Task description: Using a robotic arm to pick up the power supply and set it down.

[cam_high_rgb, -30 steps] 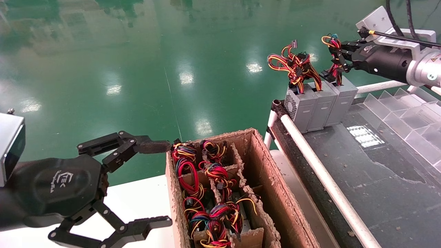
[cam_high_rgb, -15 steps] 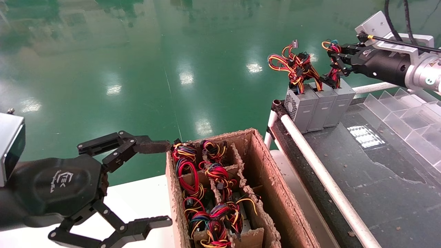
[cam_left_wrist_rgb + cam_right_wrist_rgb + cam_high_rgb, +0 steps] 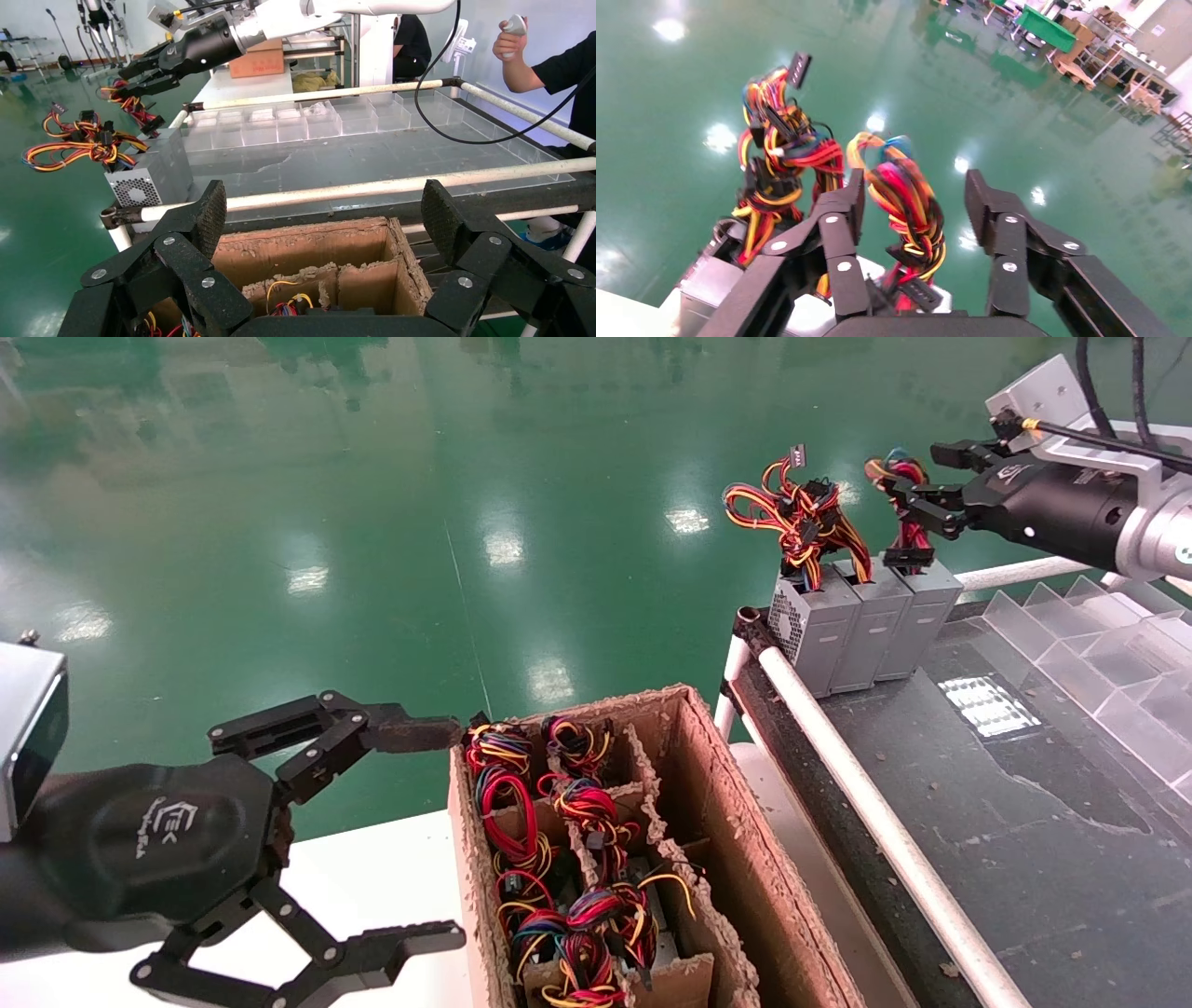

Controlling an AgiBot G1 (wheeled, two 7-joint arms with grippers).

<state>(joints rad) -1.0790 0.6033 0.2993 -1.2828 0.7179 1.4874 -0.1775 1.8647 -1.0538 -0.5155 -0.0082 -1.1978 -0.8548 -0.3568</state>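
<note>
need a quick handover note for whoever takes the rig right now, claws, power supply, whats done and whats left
Right claw: open, fingers on either side of the wire bundle, holding nothing.
Left claw: open, idle beside the cardboard box.
Power supply: standing on the dark table, rightmost in a row of three grey units.
Done: this unit is set down.
Left: pull the right claw clear; more units sit in the box.

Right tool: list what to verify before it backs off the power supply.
1. Right tool open, fingers either side of the red, yellow and black wire bundle: ok.
2. Bundle free of both fingers: cannot tell; it runs close to one.
3. Small grey metal power supply upright on the dark table, beside two like grey units: ok.
4. Left tool open by the brown cardboard box, far off: ok.
</note>
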